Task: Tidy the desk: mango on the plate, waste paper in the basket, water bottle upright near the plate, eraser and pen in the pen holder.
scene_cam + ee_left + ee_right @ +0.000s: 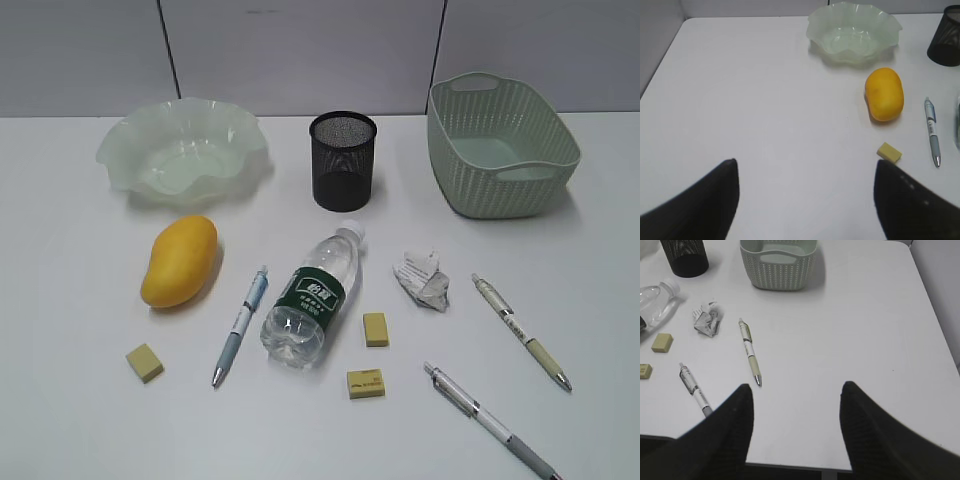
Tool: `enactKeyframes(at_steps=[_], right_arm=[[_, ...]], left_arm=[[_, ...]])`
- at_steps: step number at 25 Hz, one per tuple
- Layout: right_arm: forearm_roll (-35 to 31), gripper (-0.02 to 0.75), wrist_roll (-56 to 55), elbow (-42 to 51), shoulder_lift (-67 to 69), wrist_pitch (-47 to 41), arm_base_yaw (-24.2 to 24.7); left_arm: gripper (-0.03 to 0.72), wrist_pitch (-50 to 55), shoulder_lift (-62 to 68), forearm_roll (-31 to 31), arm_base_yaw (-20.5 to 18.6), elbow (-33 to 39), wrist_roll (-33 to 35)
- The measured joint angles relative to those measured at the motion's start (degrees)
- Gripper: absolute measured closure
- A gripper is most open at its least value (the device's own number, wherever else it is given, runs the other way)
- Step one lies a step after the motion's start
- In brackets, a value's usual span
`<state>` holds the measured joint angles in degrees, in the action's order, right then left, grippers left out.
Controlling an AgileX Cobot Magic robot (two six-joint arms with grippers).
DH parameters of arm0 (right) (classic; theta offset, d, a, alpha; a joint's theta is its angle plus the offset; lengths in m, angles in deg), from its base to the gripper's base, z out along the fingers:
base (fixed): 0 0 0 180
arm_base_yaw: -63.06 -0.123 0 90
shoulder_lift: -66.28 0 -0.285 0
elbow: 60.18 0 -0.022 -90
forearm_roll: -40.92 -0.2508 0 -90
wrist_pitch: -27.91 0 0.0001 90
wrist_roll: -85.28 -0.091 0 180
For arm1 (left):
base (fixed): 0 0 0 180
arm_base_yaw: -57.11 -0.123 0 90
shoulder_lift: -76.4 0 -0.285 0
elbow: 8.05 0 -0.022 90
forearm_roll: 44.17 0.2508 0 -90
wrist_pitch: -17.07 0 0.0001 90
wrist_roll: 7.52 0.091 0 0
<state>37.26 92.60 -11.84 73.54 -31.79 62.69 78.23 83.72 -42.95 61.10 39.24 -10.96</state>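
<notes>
Neither arm shows in the exterior view. In the left wrist view the left gripper [805, 200] hangs above bare desk [765, 100], its 2 dark fingers spread wide with nothing between them. The right gripper [796, 430] hangs over the desk's near right edge, fingers likewise apart and empty.

The plate [183, 150] is translucent pale green with a wavy ruffled rim, sitting at the back left. In front of it the mango [179, 260] lies on the desk, smooth, yellow-orange and oval. The pen holder [343, 160] is a black wire-mesh cylinder standing upright at the back centre. The basket [502, 145], sage-green plastic with woven-look sides and cut-out handles, sits at the back right.

The bottle [312, 298] lies on its side in the middle, clear plastic, white cap toward the holder, dark green label. Just left of it lies a blue-white pen [241, 325]. The paper [422, 280] is a crumpled white-grey ball right of the bottle. 2 more pens lie to the right: a cream one [522, 331] and a white-grey one [490, 420] at the front.

3 small yellow block erasers [144, 362] lie apart: 1 below the mango, 1 right of the bottle [375, 329], 1 in front of that [366, 383].
</notes>
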Motion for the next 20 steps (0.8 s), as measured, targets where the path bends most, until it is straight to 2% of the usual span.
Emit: enactKeyframes(at_steps=[3,7,14,20], right_arm=[[0.0,0.293,0.0,0.0,0.0,0.0,0.0],[0.0,0.293,0.0,0.0,0.0,0.0,0.0],[0.0,0.293,0.0,0.0,0.0,0.0,0.0],[0.0,0.293,0.0,0.0,0.0,0.0,0.0]], left_arm=[[0.069,0.08,1.2,1.16,-2.03,-0.8,0.0],[0.072,2.5,9.55,3.3,-4.03,-6.28,0.0],[0.081,8.28,31.53,-3.64,-4.21,-18.0,0.0],[0.081,8.44,47.78,-1.22,-2.69,-27.04,-2.16]])
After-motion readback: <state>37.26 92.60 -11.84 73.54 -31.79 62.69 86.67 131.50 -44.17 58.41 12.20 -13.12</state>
